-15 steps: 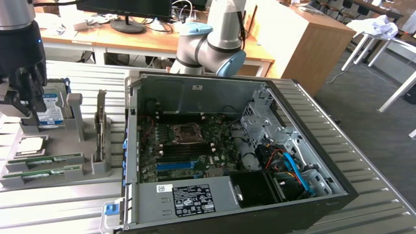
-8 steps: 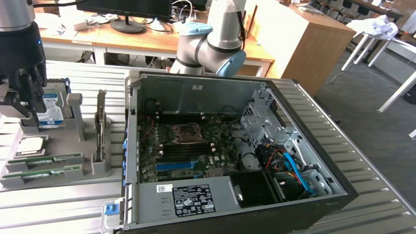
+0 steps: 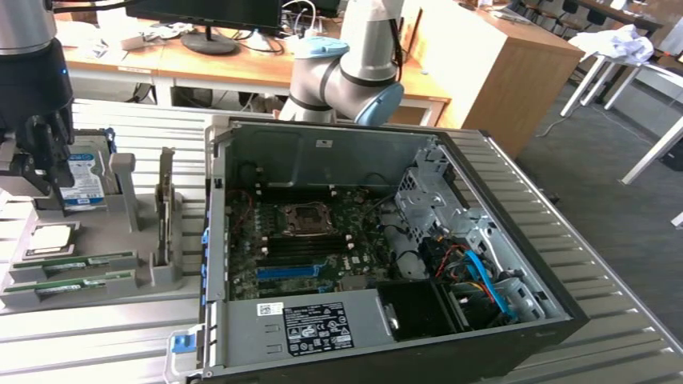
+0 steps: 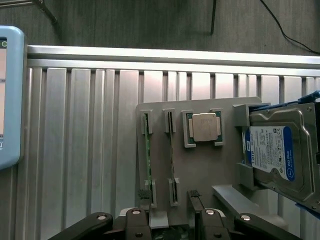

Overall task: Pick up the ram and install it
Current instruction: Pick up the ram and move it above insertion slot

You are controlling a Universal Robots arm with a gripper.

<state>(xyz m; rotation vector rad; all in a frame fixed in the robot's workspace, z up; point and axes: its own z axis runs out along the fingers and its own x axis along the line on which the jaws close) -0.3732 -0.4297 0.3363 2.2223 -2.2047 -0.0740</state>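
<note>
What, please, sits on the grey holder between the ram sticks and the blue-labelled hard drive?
The square silver processor chip lies there, between the ram sticks and hard drive; the wrist view shows it.

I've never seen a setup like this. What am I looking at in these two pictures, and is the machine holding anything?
It is a robot arm working at a slatted metal table. One picture comes from a camera off to the side. The other comes from a camera on the arm's wrist, looking down past its end effector, the two-fingered grasping part. That is open and holds nothing. On the table are an open computer case and, at the exterior view's left, a grey holder of parts: two green ram sticks, a square silver processor and a hard drive. The end effector hangs above the holder, nearest the ram sticks.
</note>
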